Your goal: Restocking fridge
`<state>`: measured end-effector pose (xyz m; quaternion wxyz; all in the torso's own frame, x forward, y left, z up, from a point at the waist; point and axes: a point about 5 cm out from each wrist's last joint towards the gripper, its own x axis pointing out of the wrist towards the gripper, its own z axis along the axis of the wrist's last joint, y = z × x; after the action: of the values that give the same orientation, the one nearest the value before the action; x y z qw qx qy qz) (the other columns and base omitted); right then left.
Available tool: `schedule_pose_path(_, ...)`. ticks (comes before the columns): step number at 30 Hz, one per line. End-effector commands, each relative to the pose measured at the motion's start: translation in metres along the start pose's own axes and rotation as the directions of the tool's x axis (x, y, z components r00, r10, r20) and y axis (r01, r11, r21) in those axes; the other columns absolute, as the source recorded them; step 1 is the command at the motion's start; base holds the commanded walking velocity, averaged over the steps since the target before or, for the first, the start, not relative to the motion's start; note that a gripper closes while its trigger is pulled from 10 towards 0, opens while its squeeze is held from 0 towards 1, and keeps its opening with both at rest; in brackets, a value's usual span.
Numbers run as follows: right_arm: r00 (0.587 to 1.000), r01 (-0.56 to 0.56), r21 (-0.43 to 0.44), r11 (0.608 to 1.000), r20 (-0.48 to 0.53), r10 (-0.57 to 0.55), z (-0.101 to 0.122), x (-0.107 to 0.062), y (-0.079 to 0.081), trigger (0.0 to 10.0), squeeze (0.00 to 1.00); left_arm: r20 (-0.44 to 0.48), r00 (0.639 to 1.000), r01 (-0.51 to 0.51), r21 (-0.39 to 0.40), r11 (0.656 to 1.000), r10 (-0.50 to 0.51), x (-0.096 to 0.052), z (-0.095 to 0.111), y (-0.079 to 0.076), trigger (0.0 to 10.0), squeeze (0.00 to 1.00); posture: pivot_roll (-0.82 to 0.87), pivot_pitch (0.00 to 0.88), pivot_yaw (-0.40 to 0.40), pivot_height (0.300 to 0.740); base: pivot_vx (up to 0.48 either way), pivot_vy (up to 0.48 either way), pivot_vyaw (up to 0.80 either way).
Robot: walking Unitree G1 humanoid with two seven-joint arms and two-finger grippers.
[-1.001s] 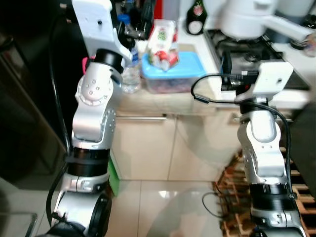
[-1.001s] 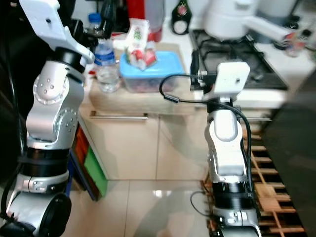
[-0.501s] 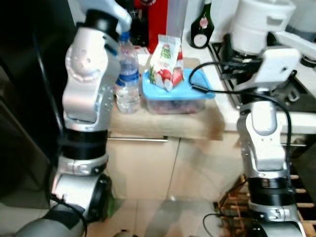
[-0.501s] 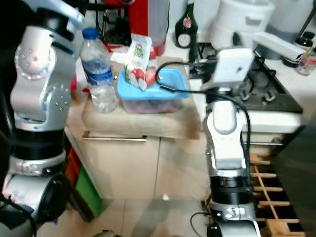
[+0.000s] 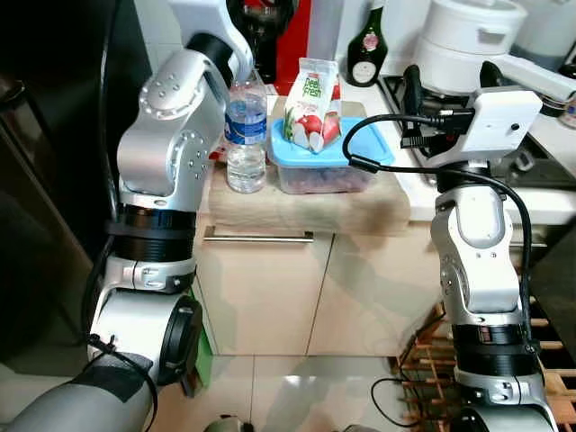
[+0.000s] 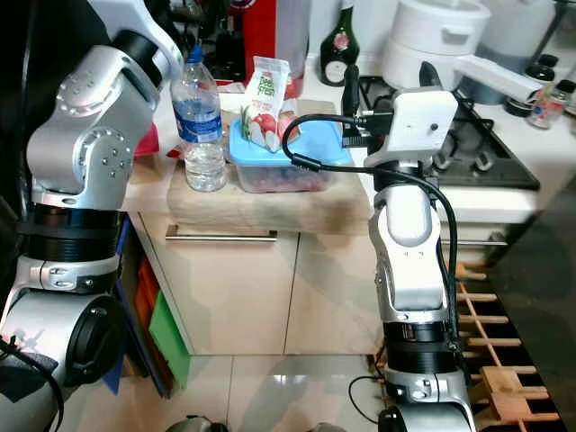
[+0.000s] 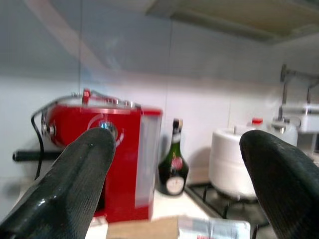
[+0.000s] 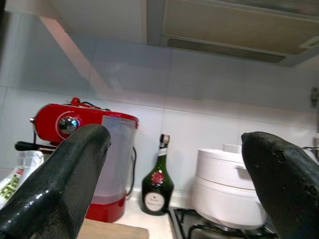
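Observation:
On a wooden board (image 5: 306,205) at the counter's edge stand a clear water bottle (image 5: 245,135) with a blue label and a blue-lidded food box (image 5: 328,162). A juice carton (image 5: 312,103) rests on the box lid. My left gripper (image 7: 179,184) is raised above the counter behind the bottle, open, with nothing between its fingers (image 7: 84,184). Over the hob edge to the right of the box, my right gripper (image 8: 174,184) is held up open and empty, its fingers (image 5: 412,85) pointing toward the back wall.
A red coffee machine (image 7: 114,154), a dark green bottle (image 8: 155,186) and a white pot (image 5: 468,40) on the gas hob (image 6: 477,148) stand at the back. A dark tall appliance front (image 5: 45,198) is at my left. A wooden rack (image 5: 423,351) sits on the floor at right.
The whole picture has shifted as the camera moved closer to the counter and steadied. The bottle, carton and box keep their places on the board. Both grippers stay open.

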<state>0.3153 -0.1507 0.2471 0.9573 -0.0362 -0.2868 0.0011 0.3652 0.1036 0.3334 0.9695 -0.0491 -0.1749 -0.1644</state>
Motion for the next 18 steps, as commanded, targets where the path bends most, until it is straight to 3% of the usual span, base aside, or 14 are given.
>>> schedule_pose_path(1, 1.0, 0.009, -0.005, 1.0, -0.025, -0.009, -0.003, -0.002, -0.004, 10.0, 0.18, -0.029, 0.999, -0.023, 0.021, 1.0, 0.024, -0.001, -0.002, 0.003, 10.0, 0.0, -0.11, 0.0, 0.015, 0.74, 0.0, 0.0, 0.0)
schedule_pose_path(18, 0.997, -0.016, 0.011, 1.0, -0.078, 0.017, -0.015, -0.005, 0.001, 10.0, 0.18, -0.178, 0.982, -0.062, 0.032, 0.998, 0.067, -0.008, -0.024, 0.003, 10.0, 0.0, -0.1, 0.0, 0.008, 0.74, 0.0, 0.0, 0.0)
